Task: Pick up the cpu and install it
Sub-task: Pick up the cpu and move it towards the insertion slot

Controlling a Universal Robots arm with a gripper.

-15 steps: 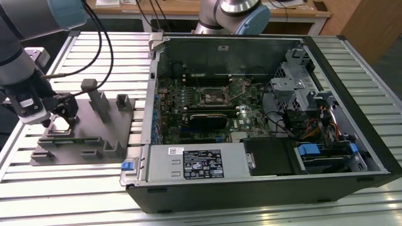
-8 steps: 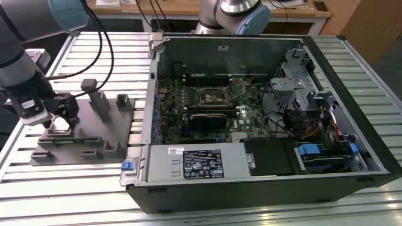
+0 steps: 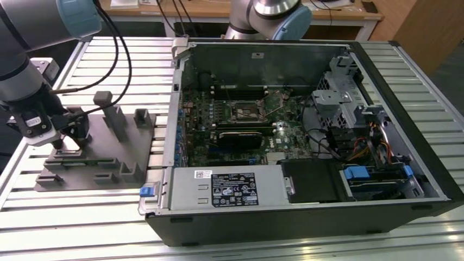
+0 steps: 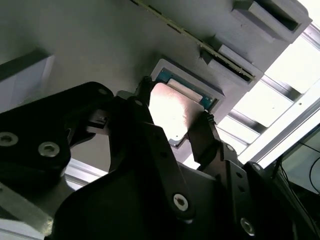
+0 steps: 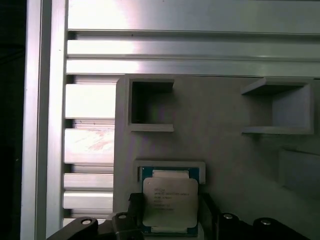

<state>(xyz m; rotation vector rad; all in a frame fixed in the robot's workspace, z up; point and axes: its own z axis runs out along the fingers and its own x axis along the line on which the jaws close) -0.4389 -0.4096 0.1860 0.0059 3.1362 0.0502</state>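
Note:
The cpu (image 5: pixel 169 202) is a small square chip with a pale metal top and a green rim. It lies in a shallow pocket of the grey holder block (image 3: pixel 94 147) at the exterior view's left, outside the computer case (image 3: pixel 305 136). My gripper (image 3: pixel 62 142) is down on that block. In both wrist views its black fingers (image 4: pixel 205 132) stand open at two opposite edges of the cpu (image 4: pixel 172 112), which still sits in the pocket. The empty processor socket (image 3: pixel 245 111) shows on the motherboard inside the case.
The grey block carries upright posts (image 3: pixel 108 111) and open square pockets (image 5: pixel 150 102) close to the gripper. It rests on a slatted aluminium table (image 3: pixel 73 217). The open case holds a black ribbed block (image 3: pixel 239 136), cables and a drive cage (image 3: pixel 340 87). A second arm base (image 3: pixel 268 19) stands behind.

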